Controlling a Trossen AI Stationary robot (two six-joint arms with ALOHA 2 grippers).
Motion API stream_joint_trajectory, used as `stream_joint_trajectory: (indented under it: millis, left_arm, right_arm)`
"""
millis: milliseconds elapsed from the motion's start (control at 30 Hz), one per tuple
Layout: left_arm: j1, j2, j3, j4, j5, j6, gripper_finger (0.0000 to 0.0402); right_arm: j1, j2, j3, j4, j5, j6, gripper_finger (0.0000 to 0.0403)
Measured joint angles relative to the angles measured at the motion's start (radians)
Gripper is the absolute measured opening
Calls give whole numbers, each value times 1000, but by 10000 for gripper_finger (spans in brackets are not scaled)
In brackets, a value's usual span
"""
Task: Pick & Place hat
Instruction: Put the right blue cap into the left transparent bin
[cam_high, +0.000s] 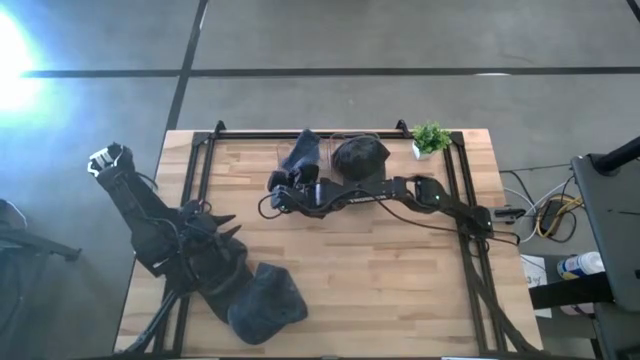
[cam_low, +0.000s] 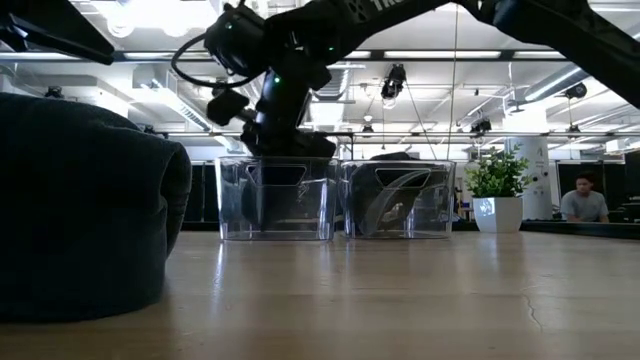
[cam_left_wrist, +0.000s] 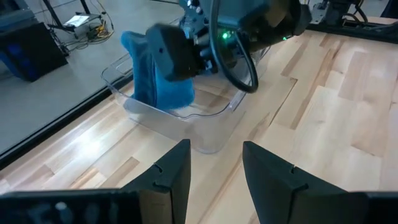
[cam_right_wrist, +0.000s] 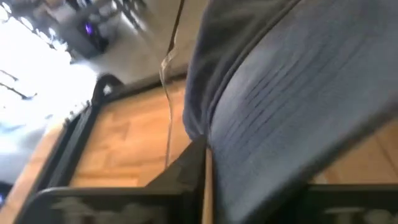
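A blue-grey hat (cam_high: 303, 150) stands in the left of two clear bins (cam_left_wrist: 205, 134) at the table's far edge, and my right gripper (cam_high: 283, 183) is shut on it from beside the bin. The low view shows that gripper (cam_low: 272, 115) just above the bin's rim. The right bin (cam_high: 360, 158) holds a dark hat. Another dark hat (cam_high: 266, 305) lies on the table near the near edge, next to my left arm. My left gripper (cam_left_wrist: 214, 152) is open and holds nothing, and it faces the bins from the table's left near part. My right gripper pinches the blue-grey hat between its two fingers; the ribbed cloth (cam_right_wrist: 280, 118) fills the gap between them. In the left wrist view the hat (cam_left_wrist: 155, 81) hangs upright beside the gripper, with its lower end down inside the clear bin. How many layers it grips does not show.
A small potted plant (cam_high: 431, 138) stands at the far right corner. Black rails (cam_high: 192, 175) run along the table's left, right and far sides. Bare wood lies between the bins and the near edge. A person (cam_low: 583, 197) sits in the room beyond.
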Motion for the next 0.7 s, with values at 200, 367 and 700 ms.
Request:
stream_joint_trajectory:
  millis: [200,367,700]
  left_arm:
    - [0,0,0,0,-1,3,140]
    - [0,0,0,0,-8,3,140]
    - [0,0,0,2,-30,2,140]
  right_arm:
    - [2,2,21,-24,-115,-126,133]
    - [15,1,100,-250,-201,-128,177]
    - [66,-4,314,-715,-271,-243,189]
